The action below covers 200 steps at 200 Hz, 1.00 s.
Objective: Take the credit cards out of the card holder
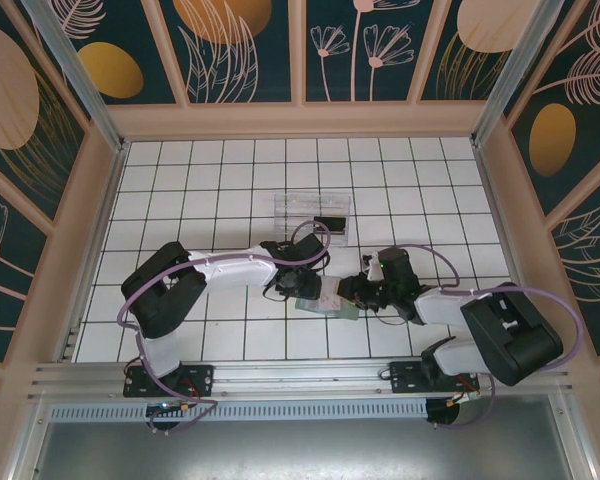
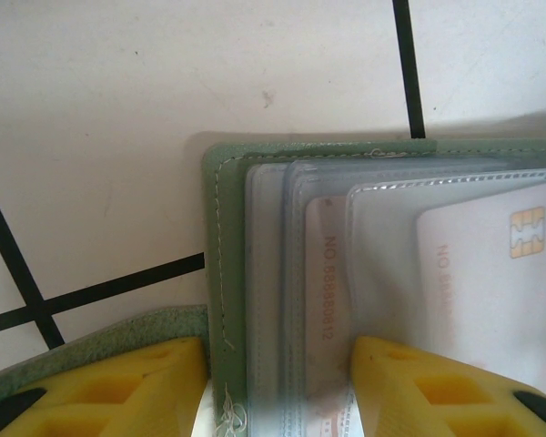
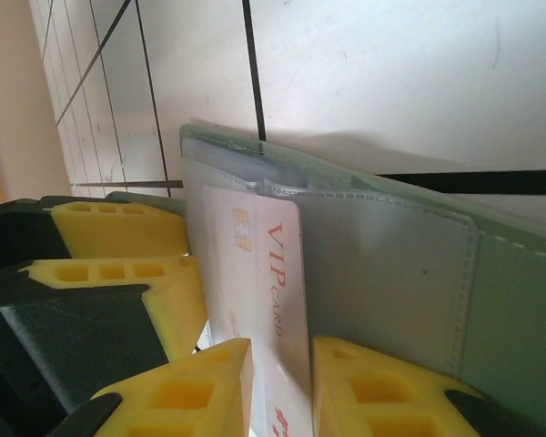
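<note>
- Top external: both grippers meet at the holder, which lies on the table near its front edge.
- A black card lies in the clear tray, just beyond the holder.
- Right wrist: the right gripper has its jaws nearly closed, closing on the pale card, which sits in a holder pocket.
- Left wrist: the left gripper has its fingers apart with the holder's leaves between them. Whether it grips them cannot be told.
</note>
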Tool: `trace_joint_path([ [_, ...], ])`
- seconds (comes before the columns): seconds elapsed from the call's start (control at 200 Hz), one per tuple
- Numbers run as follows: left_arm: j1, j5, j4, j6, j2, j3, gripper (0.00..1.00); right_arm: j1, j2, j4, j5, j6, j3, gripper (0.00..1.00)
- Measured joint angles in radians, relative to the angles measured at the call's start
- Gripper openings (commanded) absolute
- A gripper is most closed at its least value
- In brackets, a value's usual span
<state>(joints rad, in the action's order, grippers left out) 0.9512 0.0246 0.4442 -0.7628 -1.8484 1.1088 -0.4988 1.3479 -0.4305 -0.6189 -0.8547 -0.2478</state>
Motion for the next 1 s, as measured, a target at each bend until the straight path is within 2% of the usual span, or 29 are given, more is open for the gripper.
trace_joint_path([
  [0.255, 0.0, 0.0, -0.014, 0.0, 0.007, -0.012, 0.49, 0.0, 0.013, -0.015, -0.007, -0.014, 0.0, 0.09],
  [0.415, 0.0, 0.0, -0.021, 0.0, 0.009, -0.017, 0.49, 0.0, -0.042, 0.019, -0.001, -0.014, 0.001, 0.03],
  [0.651, 0.0, -0.001, -0.026, 0.0, 0.012, -0.023, 0.49, 0.01, -0.161, 0.163, 0.05, 0.013, 0.001, 0.01],
  [1.001, 0.002, -0.011, -0.038, -0.002, 0.025, -0.033, 0.5, 0.093, -0.381, 0.447, 0.127, 0.065, -0.03, 0.0],
])
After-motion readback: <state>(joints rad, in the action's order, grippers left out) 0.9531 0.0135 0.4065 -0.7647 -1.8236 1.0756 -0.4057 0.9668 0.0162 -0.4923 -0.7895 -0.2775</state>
